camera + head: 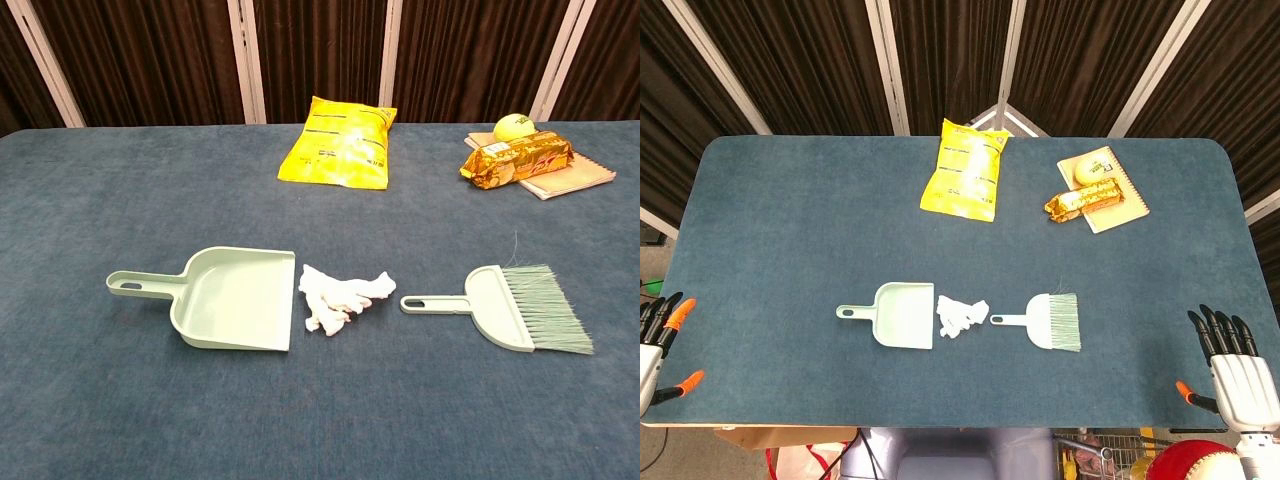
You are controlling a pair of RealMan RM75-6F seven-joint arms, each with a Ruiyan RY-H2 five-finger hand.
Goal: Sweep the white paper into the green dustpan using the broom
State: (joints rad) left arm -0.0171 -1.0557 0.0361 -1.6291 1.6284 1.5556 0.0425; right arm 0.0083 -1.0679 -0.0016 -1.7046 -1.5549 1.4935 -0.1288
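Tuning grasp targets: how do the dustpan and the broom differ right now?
The dustpan is the wider piece, an open scoop; the broom is smaller and ends in bristles. The dustpan's handle points left, away from the white paper; the broom's points left toward it. Both are pale green, lying flat, untouched.

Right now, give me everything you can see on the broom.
The broom is a small hand brush, pale green, plastic by the look, lying flat on the blue table. Its short handle, with a hang hole at the end, points toward the white paper without touching it. The bristles fan out away from the paper. The dustpan lies on the paper's far side. Neither hand touches the broom; the right hand is at the table's edge.
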